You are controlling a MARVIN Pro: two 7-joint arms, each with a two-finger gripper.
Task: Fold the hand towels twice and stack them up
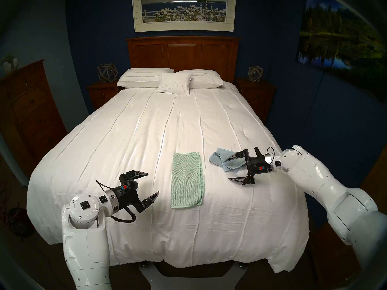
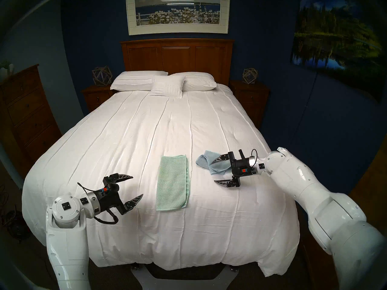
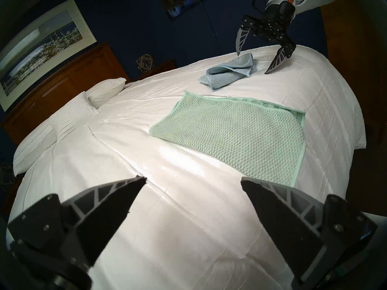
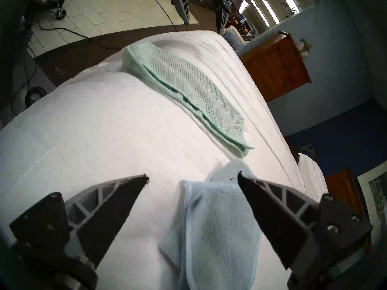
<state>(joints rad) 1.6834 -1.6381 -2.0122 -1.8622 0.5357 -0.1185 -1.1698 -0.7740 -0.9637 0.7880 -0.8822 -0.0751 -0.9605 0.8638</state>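
Your green towel [image 1: 187,179] lies mid-bed, folded once into a strip (second fold not yet done). To its right the blue towel [image 1: 222,160] sits crumpled, unfolded. Both the left gripper [image 1: 148,185] and right gripper [image 1: 234,167] hang spread, empty; stacking remains.

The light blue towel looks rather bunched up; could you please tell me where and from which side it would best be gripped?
The light blue towel lies crumpled, its layers overlapping. I would probably pinch the hemmed edge facing the open right claw, coming down from above on the robot's right side. That edge shows plainly in the right wrist view, so it could be pulled out flat.
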